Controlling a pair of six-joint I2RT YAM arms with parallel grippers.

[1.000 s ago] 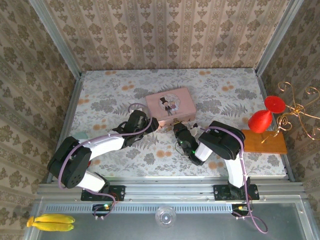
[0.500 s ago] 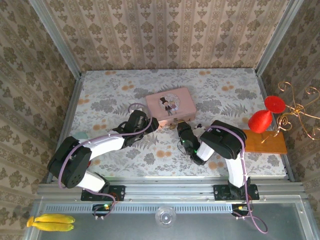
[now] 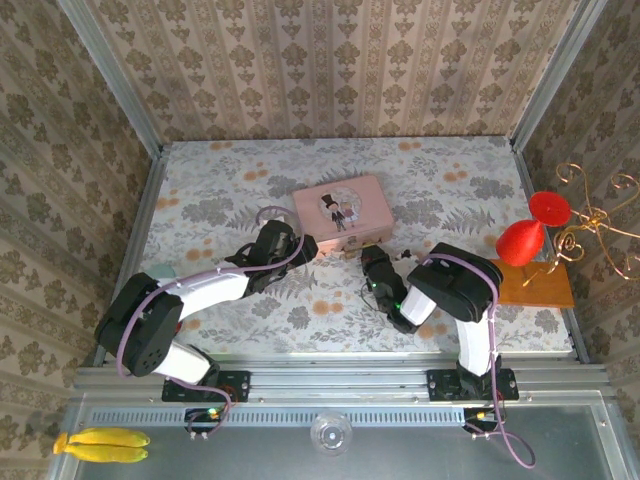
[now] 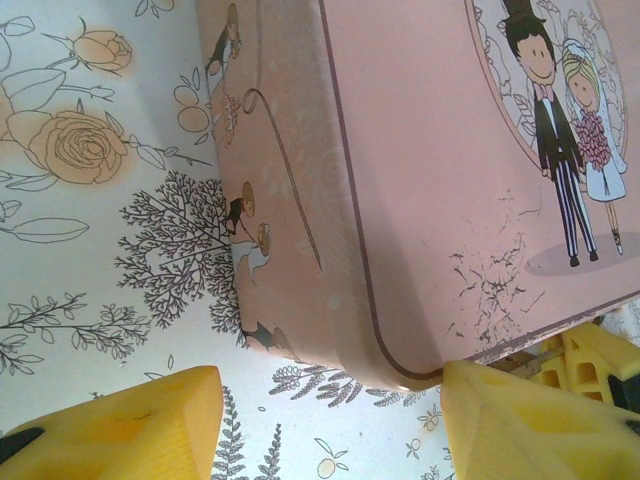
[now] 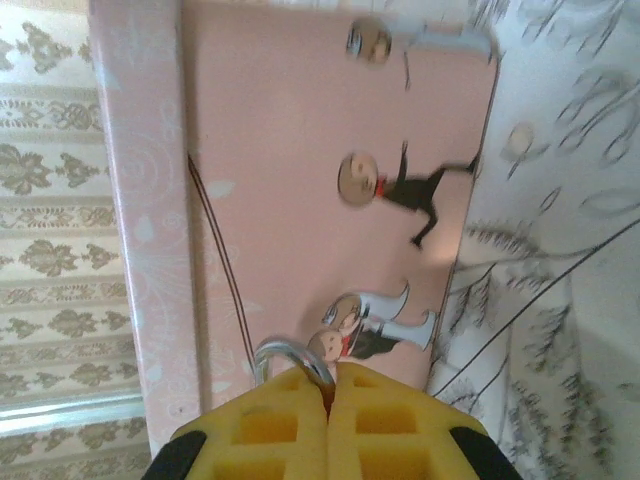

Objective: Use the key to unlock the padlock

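The right pincer, its yellow pads pressed together, clamps a thin silvery loop at its tips, close against the near wall of the pink rectangular tin. I cannot tell whether that loop is the shackle of the tiny brass-coloured padlock or a key ring, and no brass body can be made out. The left pincer stands apart, straddling the tin's near left corner, so the right arm looks nearer to the work. The tin's long axis runs across the floral surface, leaving open room on the arms' side.
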